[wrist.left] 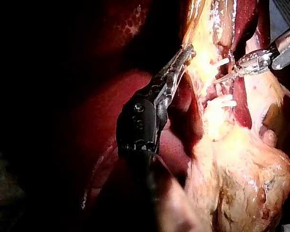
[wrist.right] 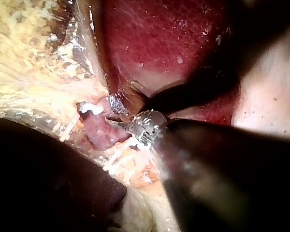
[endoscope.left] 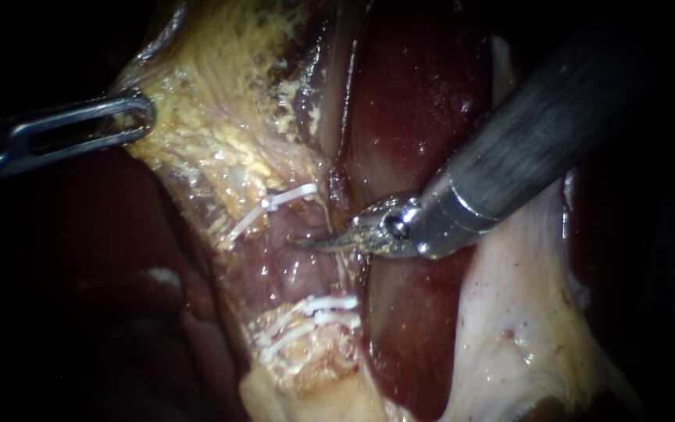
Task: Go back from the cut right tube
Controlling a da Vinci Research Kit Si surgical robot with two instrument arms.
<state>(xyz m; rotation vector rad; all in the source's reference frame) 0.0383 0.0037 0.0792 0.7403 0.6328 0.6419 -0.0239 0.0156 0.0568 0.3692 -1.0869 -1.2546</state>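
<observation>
Nearest the endoscope, the right instrument (endoscope.left: 314,241) slants in from two o'clock. Its thin jaws are pressed together and hold nothing, and their point lies against the pink tube (endoscope.left: 294,264) at the view's centre. That tube runs between one white clip (endoscope.left: 279,202) at eleven o'clock of the tip and two clips (endoscope.left: 326,305) at six o'clock; a cut I cannot make out. Farther off, at ten o'clock, the left instrument (endoscope.left: 141,117) pinches the edge of the yellow fatty tissue (endoscope.left: 220,141), with dark red liver (endoscope.left: 416,101) behind

The white clips (endoscope.left: 291,194) are seen by the endoscope. They are shared with both wrist views.
</observation>
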